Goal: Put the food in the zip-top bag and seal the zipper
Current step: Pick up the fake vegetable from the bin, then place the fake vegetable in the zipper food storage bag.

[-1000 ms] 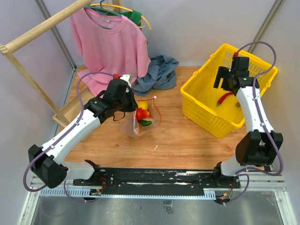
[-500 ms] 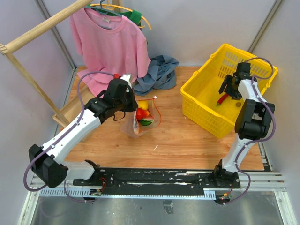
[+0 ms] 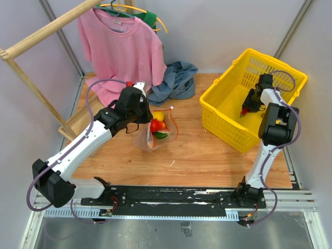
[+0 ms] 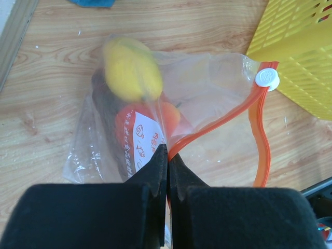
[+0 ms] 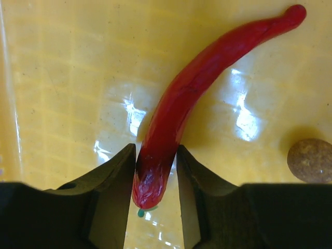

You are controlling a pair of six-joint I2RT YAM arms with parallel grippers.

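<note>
Red and thin, the chili (image 5: 176, 119) lies on the floor of the yellow basket (image 3: 223, 122) at the table's far right corner. The right gripper (image 5: 155, 166) pinches its one end. Near the table's middle, the left gripper (image 4: 167, 155) is squeezed tight on the zip-top bag (image 4: 207, 98) by its orange zipper (image 4: 258, 140). A yellow fruit (image 4: 132, 70) sits inside.

Right arm folded in: elbow, a second ago out over the table's near edge in front of the yellow basket (image 3: 223, 89), now stands just beside the basket's right wall. Right gripper (image 5: 155, 155) went from above the basket's middle down to its floor. Fingers now flank the stem end of the thin red chili (image 5: 193, 87), both pads touching it.
</note>
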